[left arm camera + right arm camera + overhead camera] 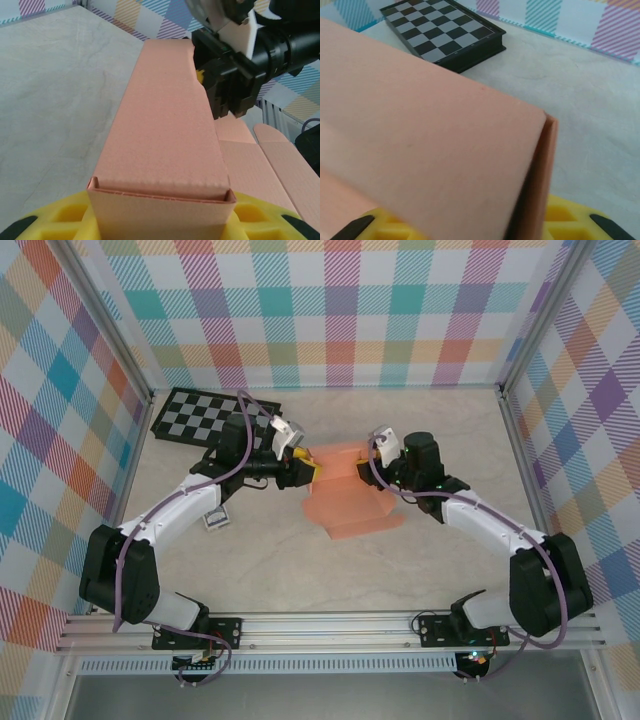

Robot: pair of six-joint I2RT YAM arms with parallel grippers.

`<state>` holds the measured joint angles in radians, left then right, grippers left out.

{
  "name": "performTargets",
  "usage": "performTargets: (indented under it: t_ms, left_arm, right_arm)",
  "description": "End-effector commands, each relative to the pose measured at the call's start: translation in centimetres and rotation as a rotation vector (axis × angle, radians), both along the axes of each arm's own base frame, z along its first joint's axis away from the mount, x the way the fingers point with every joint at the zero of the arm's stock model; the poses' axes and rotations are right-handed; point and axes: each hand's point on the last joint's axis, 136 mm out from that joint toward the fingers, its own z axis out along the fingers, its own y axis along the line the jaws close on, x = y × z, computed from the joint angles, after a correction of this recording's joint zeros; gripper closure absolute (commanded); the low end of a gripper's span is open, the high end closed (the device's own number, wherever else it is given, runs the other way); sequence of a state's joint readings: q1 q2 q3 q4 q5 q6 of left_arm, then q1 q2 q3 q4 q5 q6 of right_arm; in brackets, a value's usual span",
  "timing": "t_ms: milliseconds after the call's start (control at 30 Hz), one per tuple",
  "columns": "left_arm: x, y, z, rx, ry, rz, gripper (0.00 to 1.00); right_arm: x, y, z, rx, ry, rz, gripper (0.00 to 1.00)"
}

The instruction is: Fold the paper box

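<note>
The left arm (170,512) and right arm (485,525) share smooth white link shells between bulky black joint housings, a purple cable (246,435) looping along each and black bolted base plates (197,632), while the left claw (306,468) and right claw (372,462) are black with yellow fingers (55,220).

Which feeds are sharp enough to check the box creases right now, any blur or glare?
Top external: evenly lit, sharp, no glare on the paper box. Left wrist: card texture crisp mid-frame, nearest edge slightly soft. Right wrist: box blurred close to lens; checkerboard behind is sharper.
</note>
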<state>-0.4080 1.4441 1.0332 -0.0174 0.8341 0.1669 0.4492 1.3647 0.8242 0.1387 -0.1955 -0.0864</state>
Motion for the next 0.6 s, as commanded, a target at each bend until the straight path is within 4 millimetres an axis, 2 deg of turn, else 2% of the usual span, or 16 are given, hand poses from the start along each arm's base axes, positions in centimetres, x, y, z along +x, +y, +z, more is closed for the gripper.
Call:
performTargets:
  t_ms: [0, 167, 400, 467, 567]
  left_arm:
    - [-1.0, -0.5, 1.2, -0.043, -0.021, -0.045, 0.82]
    - [-1.1, -0.8, 0.9, -0.034, -0.021, -0.039, 0.82]
    - [-1.1, -1.3, 0.0, -0.011, -0.013, -0.015, 0.81]
    - [-0.9, -1.4, -0.3, -0.014, 0.001, -0.002, 0.77]
    - [-0.6, -1.3, -0.8, -0.014, 0.035, 0.019, 0.66]
  right_arm:
    - [2.1, -0.8, 0.3, 0.011, -0.015, -0.146, 0.72]
    - [3.0, -1.2, -0.3, -0.021, -0.008, -0.225, 0.77]
    - [3.0, -1.2, -1.2, -0.055, 0.010, -0.258, 0.79]
    - [2.6, -0.8, -1.5, -0.071, 0.016, -0.222, 0.83]
    - [2.3, -0.9, -2.2, -0.188, 0.008, -0.151, 0.90]
